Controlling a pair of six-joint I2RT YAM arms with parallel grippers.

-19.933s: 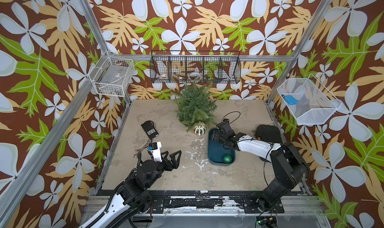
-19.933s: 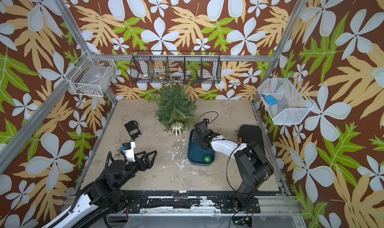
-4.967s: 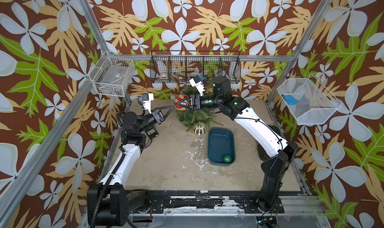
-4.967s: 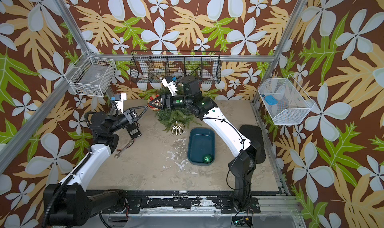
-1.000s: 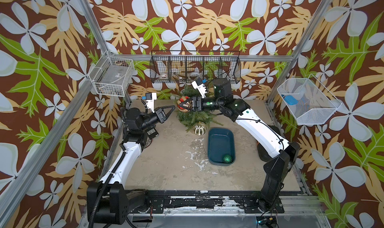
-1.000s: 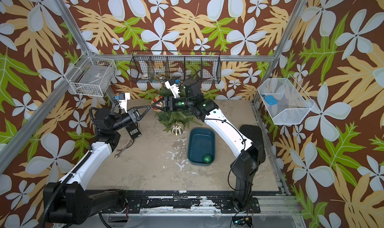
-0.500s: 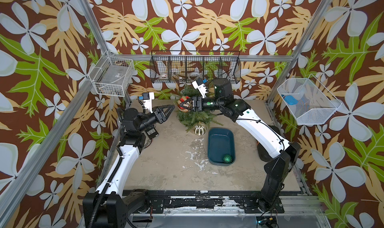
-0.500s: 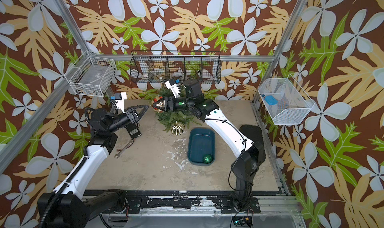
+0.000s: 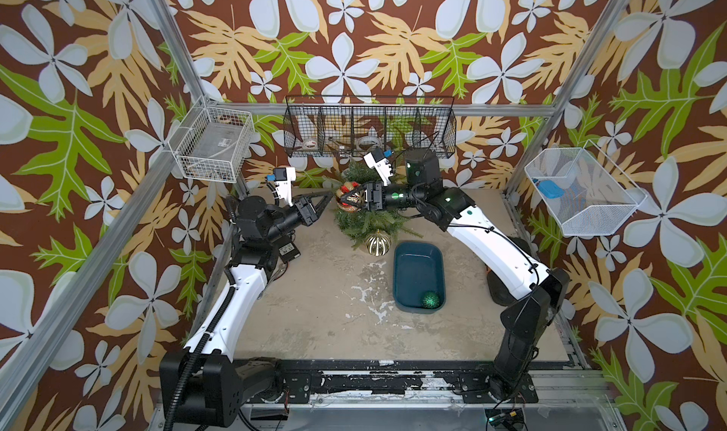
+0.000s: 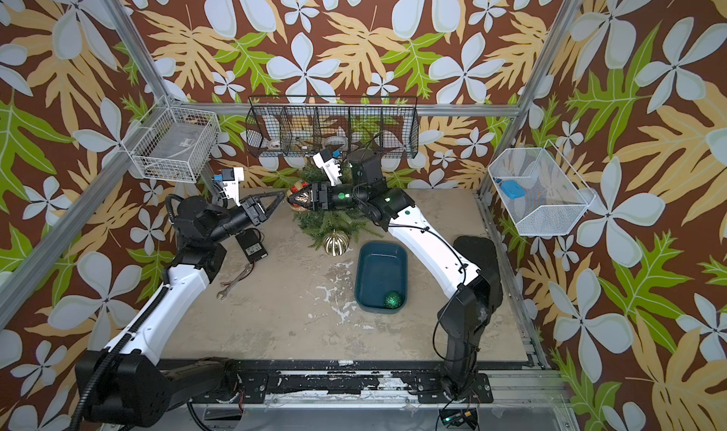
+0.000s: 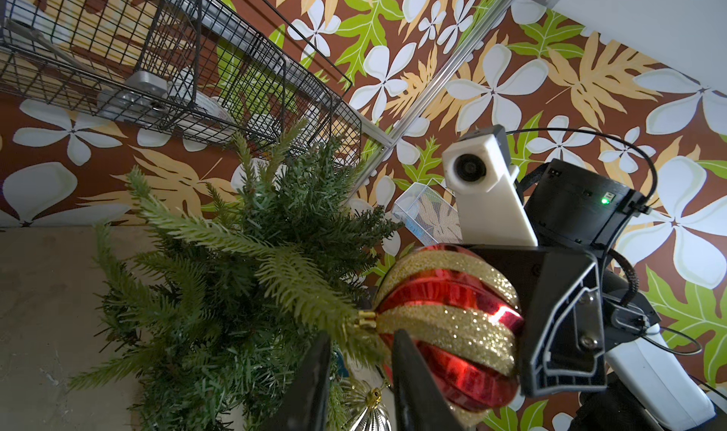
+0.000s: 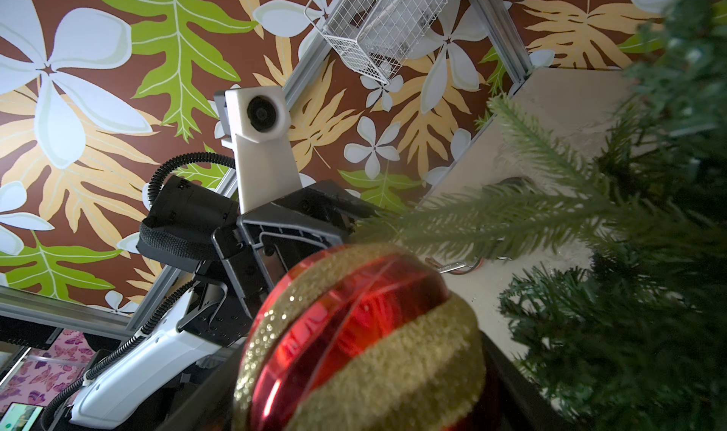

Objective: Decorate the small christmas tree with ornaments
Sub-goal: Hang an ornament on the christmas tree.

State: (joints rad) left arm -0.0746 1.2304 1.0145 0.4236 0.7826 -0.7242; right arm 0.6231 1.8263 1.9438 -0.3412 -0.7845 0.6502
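The small christmas tree (image 9: pixel 369 222) (image 10: pixel 334 220) stands at the back of the table. Against its left side my right gripper (image 9: pixel 348 199) (image 12: pixel 362 370) is shut on the red-and-gold striped ornament (image 11: pixel 444 322) (image 12: pixel 354 330). My left gripper (image 9: pixel 326 197) (image 11: pixel 362 336) meets it from the left, its jaws closed narrowly on a branch tip (image 11: pixel 314 291) that ends at the ornament's gold cap. A gold-and-white ornament (image 9: pixel 377 243) (image 10: pixel 335 243) hangs low at the tree's front. The glittery green ornament (image 9: pixel 430 300) (image 10: pixel 392 300) lies in the teal tray (image 9: pixel 417 267).
A black device (image 10: pixel 251 246) and a wrench (image 10: pixel 236 277) lie on the table under my left arm. A black wire basket (image 9: pixel 369 130) hangs just behind the tree. White baskets (image 9: pixel 214 145) (image 9: pixel 582 191) hang on both side walls, and a black pad (image 10: pixel 476 252) lies right.
My left jaws have narrowed from wide open at the ornament's cap, with the arm raised and moved across. The right arm has risen from the tray to the tree with the red-and-gold ornament.
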